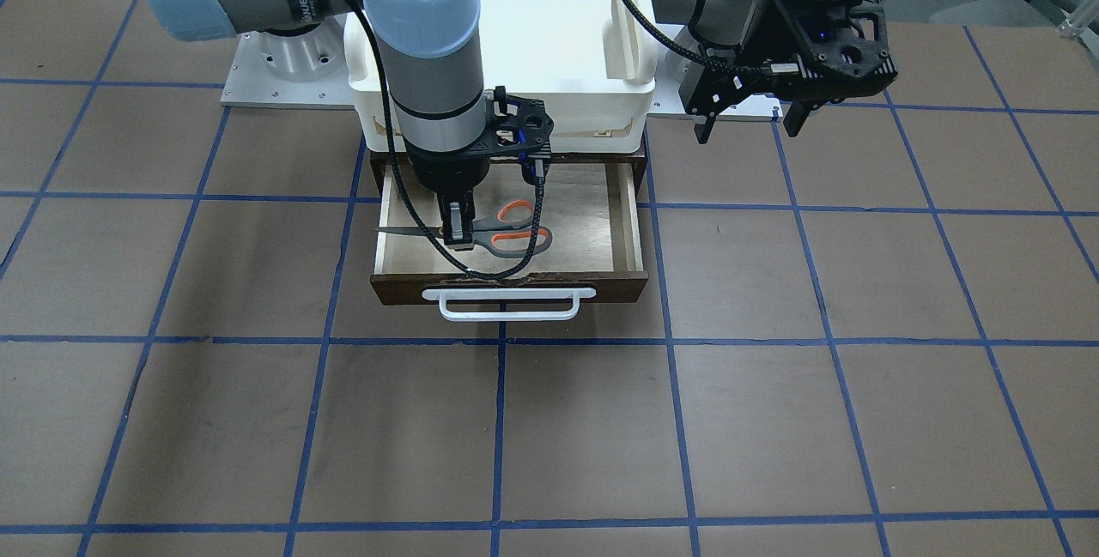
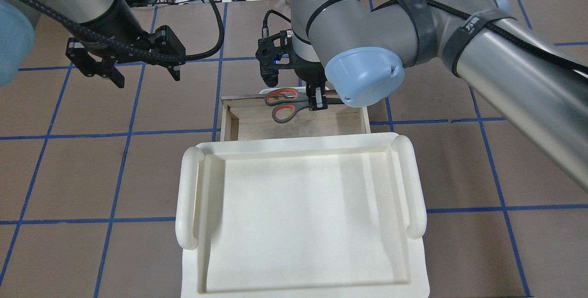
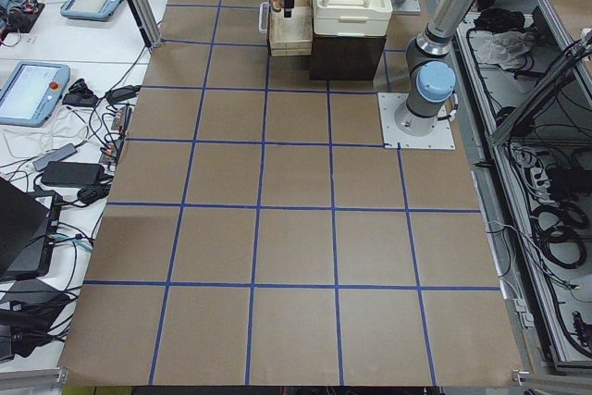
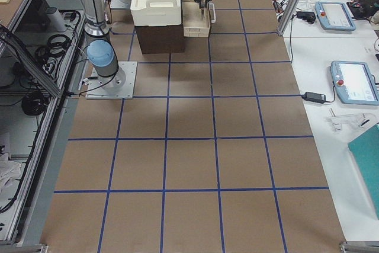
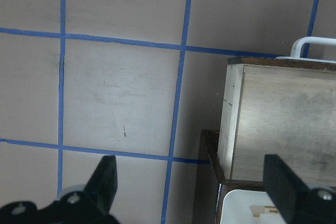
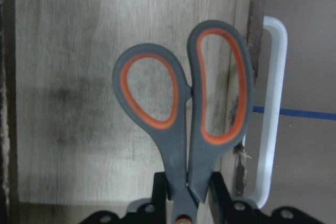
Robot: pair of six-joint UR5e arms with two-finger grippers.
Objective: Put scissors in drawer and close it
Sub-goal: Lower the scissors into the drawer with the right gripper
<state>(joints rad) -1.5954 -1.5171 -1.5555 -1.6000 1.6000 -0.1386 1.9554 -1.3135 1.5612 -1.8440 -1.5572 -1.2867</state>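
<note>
The scissors [image 1: 512, 227], with grey handles lined orange, are held level in my right gripper [image 1: 458, 236], which is shut on them near the pivot. They hang over the open drawer [image 1: 592, 222], close to its dark front and white bar handle [image 1: 508, 306]. The blades point to the view's left. I cannot tell whether they touch the drawer floor. The right wrist view shows the handle loops [image 6: 184, 114] over the pale plywood [image 6: 68, 77], one loop over the front edge. My left gripper [image 1: 749, 128] is open and empty, raised beside the cabinet, off to the drawer's side [image 5: 283, 124].
A white plastic tray [image 2: 188, 197] sits on top of the dark cabinet, just behind the open drawer [image 2: 298, 127]. The brown table around it has a grid of blue tape lines. The right arm's cable hangs down over the drawer front.
</note>
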